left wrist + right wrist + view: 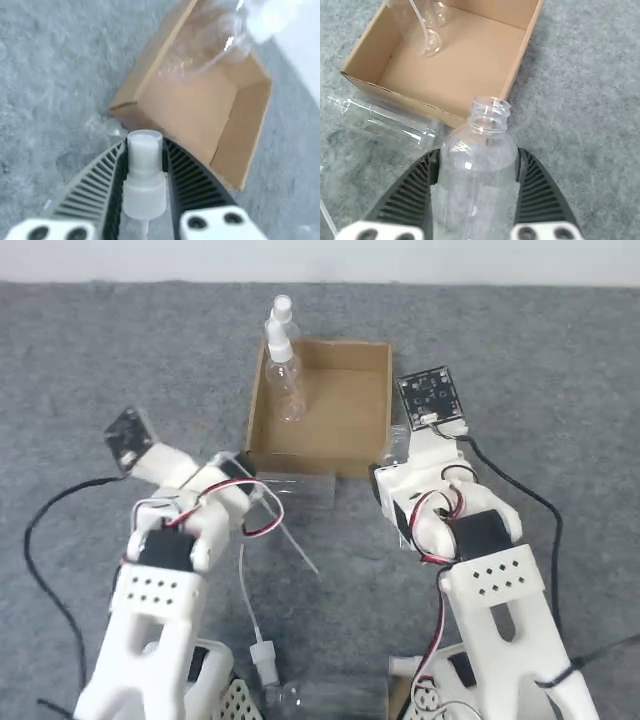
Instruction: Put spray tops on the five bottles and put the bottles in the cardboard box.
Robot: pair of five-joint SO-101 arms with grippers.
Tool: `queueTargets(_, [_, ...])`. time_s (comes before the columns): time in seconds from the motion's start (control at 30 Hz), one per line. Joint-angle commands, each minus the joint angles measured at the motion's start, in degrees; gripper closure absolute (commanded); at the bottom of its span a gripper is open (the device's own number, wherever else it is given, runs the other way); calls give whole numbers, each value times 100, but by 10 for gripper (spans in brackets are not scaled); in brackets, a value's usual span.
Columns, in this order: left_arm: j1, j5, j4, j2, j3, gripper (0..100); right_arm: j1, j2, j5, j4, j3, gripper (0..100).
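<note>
An open bottle point(477, 175) is grasped in the right pincer point(477, 154) just before the box point(470, 65), with its long axis along the fingers and its neck towards the box. The spray top point(145, 185) is clenched in the left pincer point(144, 144), to the bottle's left. Top and neck are judged still to be aligned.

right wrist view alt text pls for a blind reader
The right gripper is shut on a clear uncapped bottle, its open neck pointing toward a cardboard box on grey fabric. Two more bottles are inside the box; another bottle lies on the fabric beside the box's outer wall.
</note>
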Motion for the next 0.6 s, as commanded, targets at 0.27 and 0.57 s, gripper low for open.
queueTargets(0.27, [-193, -26, -211, -2251, 796, 990, -171, -277, -9, 48, -79, 972])
queueTargets(0.57, [-202, -26, -211, -3393, 1244, 990, -796, -277, 0, 31, 53, 972])
